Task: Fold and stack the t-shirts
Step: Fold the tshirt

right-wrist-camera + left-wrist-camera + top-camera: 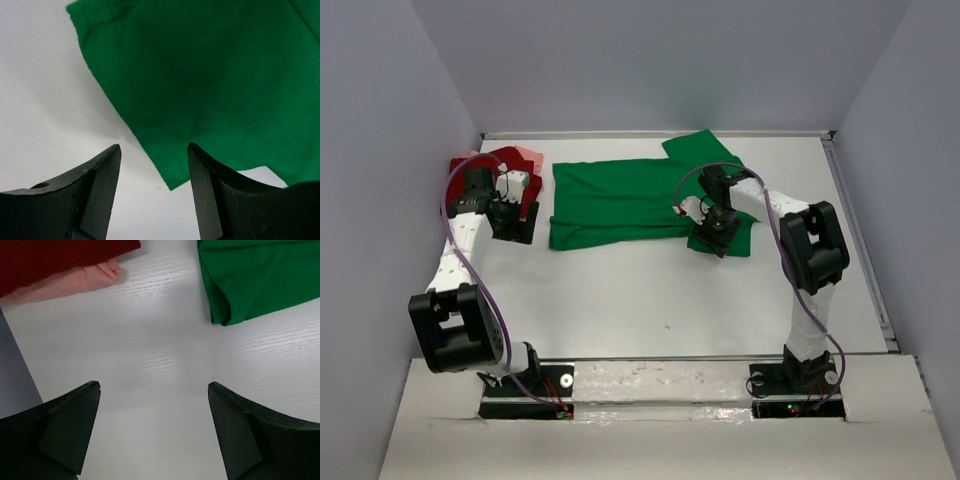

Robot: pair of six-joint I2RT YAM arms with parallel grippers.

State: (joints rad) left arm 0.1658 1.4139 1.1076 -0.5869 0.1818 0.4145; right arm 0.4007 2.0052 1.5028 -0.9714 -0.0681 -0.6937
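Observation:
The bright green t-shirt [620,200] lies spread across the back middle of the table, partly folded along its length. The dark red t-shirt [480,165] and the pale pink t-shirt [527,158] lie bunched at the back left, partly hidden by my left arm. My left gripper [517,215] is open and empty over bare table between the red and pink cloth [65,260] and the green shirt's left edge [250,280]. My right gripper [713,240] is open, low over the green shirt's near right corner [200,90], with the cloth's tip between the fingers.
The white table [670,300] is walled by grey panels at the left, back and right. A raised rim runs along its right edge [865,250]. Both arm bases sit at the near edge.

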